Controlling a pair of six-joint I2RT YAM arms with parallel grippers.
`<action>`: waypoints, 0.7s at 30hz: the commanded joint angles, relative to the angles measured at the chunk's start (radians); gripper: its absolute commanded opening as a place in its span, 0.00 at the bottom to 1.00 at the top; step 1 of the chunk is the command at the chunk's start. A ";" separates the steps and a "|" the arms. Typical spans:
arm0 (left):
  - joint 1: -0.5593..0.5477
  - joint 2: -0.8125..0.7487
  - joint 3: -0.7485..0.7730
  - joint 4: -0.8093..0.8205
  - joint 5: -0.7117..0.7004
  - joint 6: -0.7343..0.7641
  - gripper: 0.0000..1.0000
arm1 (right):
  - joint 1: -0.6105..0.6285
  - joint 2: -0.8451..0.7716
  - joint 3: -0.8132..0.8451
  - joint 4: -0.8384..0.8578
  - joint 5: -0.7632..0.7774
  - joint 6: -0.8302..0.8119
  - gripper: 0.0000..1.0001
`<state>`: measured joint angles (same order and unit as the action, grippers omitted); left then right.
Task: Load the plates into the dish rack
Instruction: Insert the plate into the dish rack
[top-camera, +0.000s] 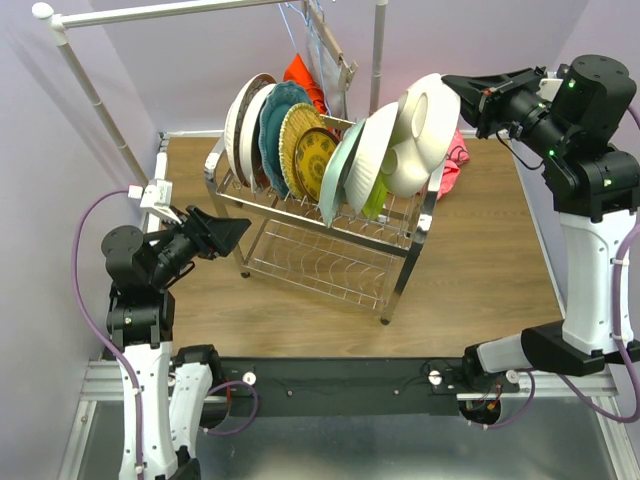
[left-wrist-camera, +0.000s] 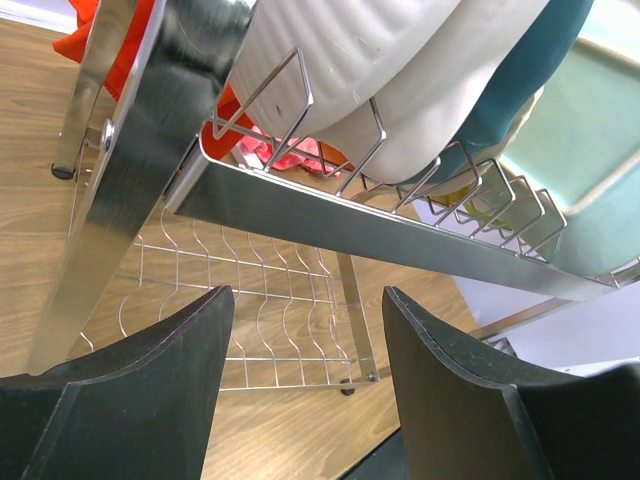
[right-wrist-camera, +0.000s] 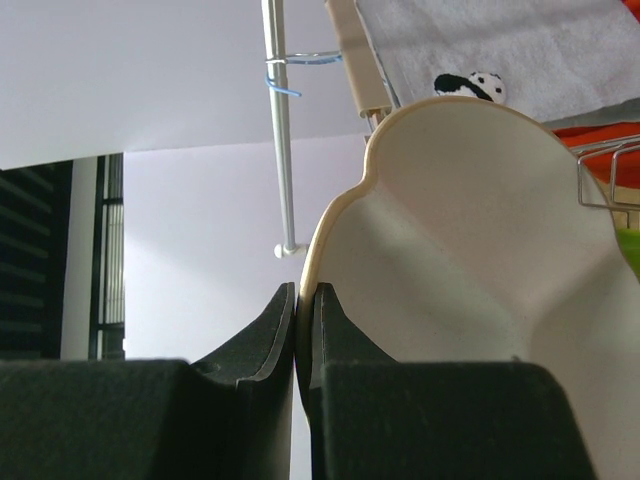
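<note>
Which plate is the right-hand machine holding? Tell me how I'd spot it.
Find the shiny wire dish rack in the middle of the table and follow its top tier to the right end. There the white divided plate stands highest, its rim pinched by the right tool; no neighbour is gripped.

Shiny two-tier steel wire dish rack (top-camera: 322, 262) sits on the wooden tabletop (top-camera: 480, 262), mixed round plates (top-camera: 300, 145) upright in its top tier. White divided plate (top-camera: 428, 118) is at the row's right end, right gripper (top-camera: 458, 90) on its rim.
</note>
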<state>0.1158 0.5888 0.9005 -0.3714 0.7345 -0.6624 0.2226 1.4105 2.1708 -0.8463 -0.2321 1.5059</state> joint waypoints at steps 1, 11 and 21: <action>-0.004 0.008 -0.003 0.029 0.009 0.009 0.70 | 0.006 -0.059 0.087 0.174 0.059 0.016 0.01; -0.004 -0.009 -0.017 0.026 0.013 0.009 0.70 | 0.006 -0.082 0.083 0.204 0.060 0.000 0.00; -0.005 -0.020 -0.014 0.008 0.009 0.014 0.70 | -0.002 -0.110 0.063 0.213 0.066 -0.019 0.01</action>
<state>0.1154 0.5854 0.8913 -0.3607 0.7345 -0.6609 0.2279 1.3880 2.1872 -0.8543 -0.2138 1.4639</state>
